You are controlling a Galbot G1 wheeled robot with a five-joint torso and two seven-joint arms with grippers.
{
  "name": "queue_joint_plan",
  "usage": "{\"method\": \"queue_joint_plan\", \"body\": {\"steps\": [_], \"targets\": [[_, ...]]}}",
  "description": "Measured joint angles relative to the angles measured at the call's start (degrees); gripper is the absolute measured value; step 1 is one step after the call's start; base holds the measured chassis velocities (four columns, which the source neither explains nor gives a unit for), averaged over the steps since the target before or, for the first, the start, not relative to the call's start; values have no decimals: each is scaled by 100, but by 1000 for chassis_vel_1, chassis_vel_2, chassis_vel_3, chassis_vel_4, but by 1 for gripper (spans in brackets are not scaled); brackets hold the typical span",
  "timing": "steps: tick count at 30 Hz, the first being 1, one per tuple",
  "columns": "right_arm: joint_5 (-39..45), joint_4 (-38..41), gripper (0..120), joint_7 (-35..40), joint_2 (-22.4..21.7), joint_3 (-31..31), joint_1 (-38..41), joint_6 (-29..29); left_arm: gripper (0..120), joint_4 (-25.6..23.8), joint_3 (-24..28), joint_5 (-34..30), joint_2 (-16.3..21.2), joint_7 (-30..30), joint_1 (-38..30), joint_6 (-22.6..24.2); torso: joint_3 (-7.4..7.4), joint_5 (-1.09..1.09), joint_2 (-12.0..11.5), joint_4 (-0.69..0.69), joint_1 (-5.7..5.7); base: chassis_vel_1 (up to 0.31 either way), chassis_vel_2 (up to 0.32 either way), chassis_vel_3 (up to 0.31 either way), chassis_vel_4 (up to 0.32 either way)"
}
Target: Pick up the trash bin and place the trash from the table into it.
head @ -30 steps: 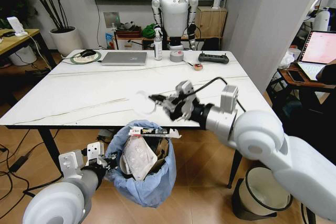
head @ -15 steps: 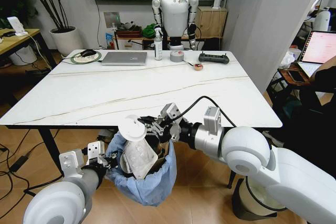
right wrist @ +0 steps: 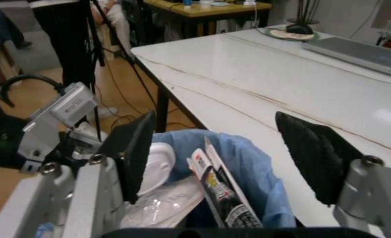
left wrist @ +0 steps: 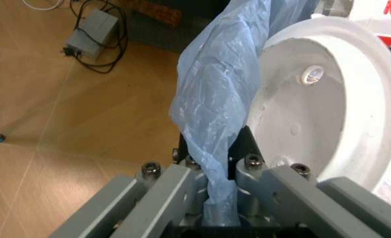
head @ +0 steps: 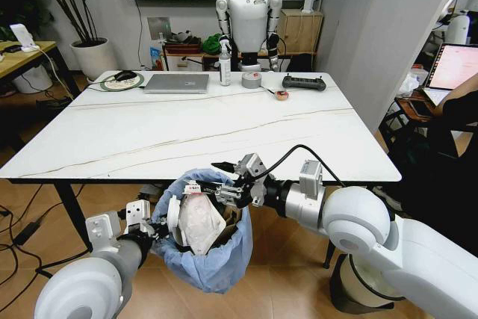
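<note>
Warm wooden flooring runs under the big white marble-look bench with thin grey veins and a black edge, and the near half of that bench looks cleared of litter; a closed grey laptop, a spray bottle and a grey tape roll are among the things seen along its far side.

The small round trash bin lined with a crinkly light-blue plastic bag is held just below the bench's near edge, off the floor. It's gripped by the left end effector, which is clenched on the bag and rim at the bin's side. Inside the bin, white crumpled plastic and paper trash and a printed wrapper can be made out, plus a white round lid-like piece leaning against the liner.

The right end effector is spread wide and empty, poised right over the bin's mouth, so a drop looks just done.

To do this bit well, the bin should probably be kept level and steady, and the right end effector lifted straight up so the bag isn't snagged.
</note>
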Motion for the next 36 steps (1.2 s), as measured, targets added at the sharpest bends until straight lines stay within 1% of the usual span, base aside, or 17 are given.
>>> {"method": "queue_joint_plan", "body": {"steps": [1, 3, 5, 6, 8, 10, 13, 15, 19, 21, 23, 24, 25, 29, 33, 35, 36], "targets": [[0, 0, 69, 0, 0, 0, 0, 0, 0, 0, 0, 0, 0, 0, 0, 0, 0, 0, 0, 0, 0, 0, 0, 0, 0], [18, 0, 76, 137, 1, 59, -30, 2, 0, 0, 0, 1, 3, 0, 9, 0, 0, 0, 0, 0, 0, 0, 0, 0, 0], [87, 0, 87, 554, 50, 185, -110, 7, 0, 0, -9, 8, 8, 0, 42, 0, 0, 0, 0, 0, 0, 0, 0, 0, 0], [87, 0, 87, 554, 50, 185, -110, 7, 0, 0, -9, 8, 8, 0, 42, 0, 0, 0, 0, 0, 0, 0, 0, 0, 0], [134, -4, 95, 977, 121, 306, -191, 34, 0, 0, -21, 16, 10, 1, 79, 0, 0, 0, 0, 0, 0, 0, 0, 0, 0], [149, -28, 99, 1331, 175, 425, -277, 108, 0, 0, -29, 26, 9, 0, 112, 0, 0, 0, 0, 0, 0, 0, 0, 0, 0], [119, -82, 100, 1879, 275, 733, -555, 225, 0, 0, -42, 50, -3, -1, 158, 0, 0, 0, -1, 1, 0, 0, 0, 0, 0], [106, -86, 100, 1901, 283, 768, -585, 231, 0, 0, -42, 53, -4, -1, 161, 0, 0, 0, -1, 1, 0, 0, 0, 0, 0], [-159, -105, 100, 2139, 401, 1353, -1086, 259, 0, 0, -58, 89, -30, -3, 214, 0, 0, 0, -1, -1, 0, 0, 0, 0, 0], [-183, -105, 100, 2229, 434, 1463, -1166, 257, 0, 0, -72, 101, -43, -3, 238, 0, 0, 1, -1, -2, 0, 0, 0, 0, 0], [-218, -102, 100, 2415, 548, 1711, -1299, 228, 0, 0, -112, 155, -94, -5, 321, 0, 0, 1, -1, -1, 0, 0, 0, 0, 0], [-345, -76, 100, 2525, 645, 1965, -1445, 172, 0, 0, -141, 201, -139, -6, 384, 0, 0, 1, -1, 1, 0, 0, 0, 0, 0], [-471, -34, 100, 2557, 698, 2147, -1582, 126, 0, 0, -150, 217, -156, -7, 403, 0, 0, 0, -1, 3, 0, 0, 0, 0, 0], [-595, 65, 100, 2602, 782, 2425, -1875, 82, 0, 0, -149, 224, -166, -8, 406, 0, 0, 1, -1, 1, 1, 0, 0, 0, 0], [-1273, 238, 100, 2449, 969, 3039, -2740, 164, 0, 0, -109, 240, -172, -8, 401, 0, 0, 1, -1, 0, 1, 0, 0, 0, 0], [-1333, 258, 100, 2417, 997, 3096, -2842, 183, 0, 0, -106, 240, -172, -8, 401, 0, 0, 1, -1, -1, 1, 0, 0, 0, 0], [-1465, 318, 100, 2361, 1080, 3201, -3091, 225, 0, 0, -103, 240, -172, -8, 399, 0, 0, 1, -1, -1, 1, 0, 0, 0, 0]]}}
